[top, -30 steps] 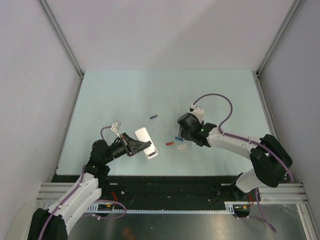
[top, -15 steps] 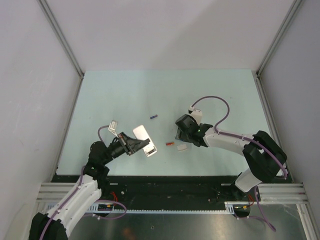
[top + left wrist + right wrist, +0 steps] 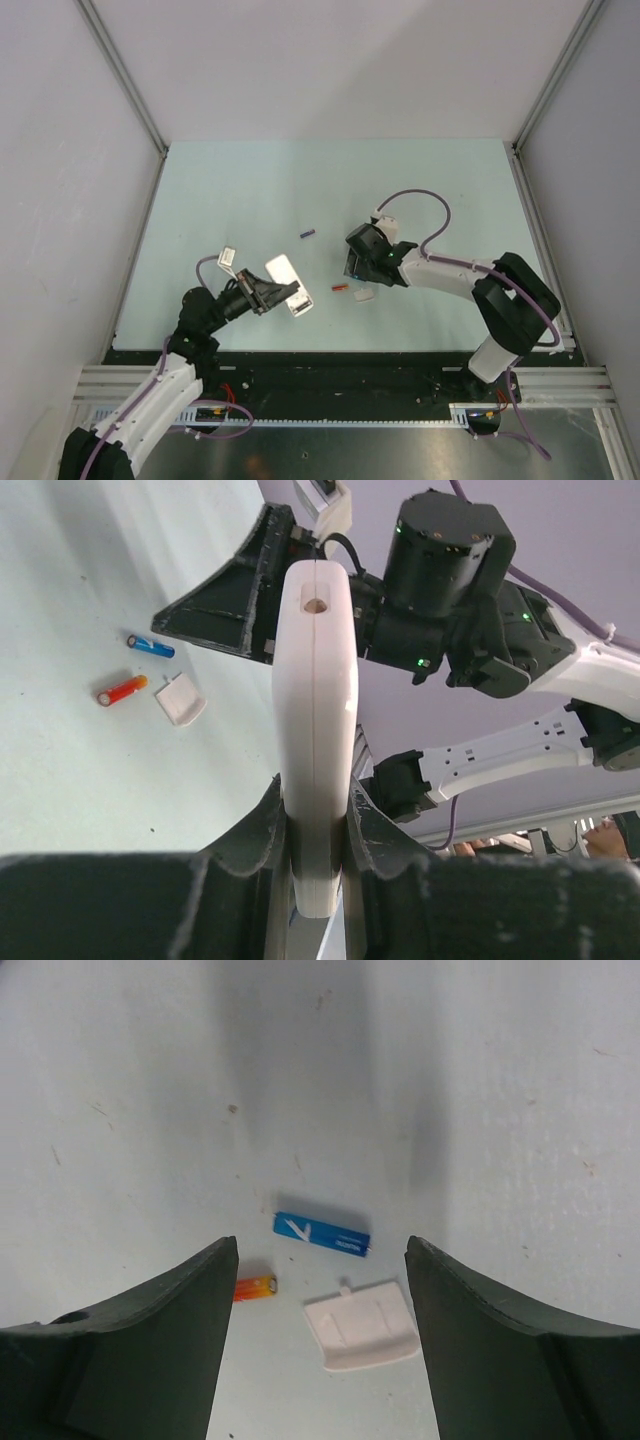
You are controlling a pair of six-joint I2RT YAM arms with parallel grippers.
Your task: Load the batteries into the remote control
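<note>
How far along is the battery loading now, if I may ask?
Done: the small white rectangular cover lies detached. In hand: left gripper clamps the flat white remote control; open right gripper hovers over the slim blue battery. Left: all loading; orange-red battery and dark purple battery lie loose.

We count one blue battery lying in the gap of the wide-spread right claw. One orange-red battery sits at the edge of that same gap. One dark purple battery lies on the surface, beyond that claw and to its left. That makes three in all. We count one remote control, clamped in the left claw. We count one white cover piece, just beside the blue battery. We count two claws.
</note>
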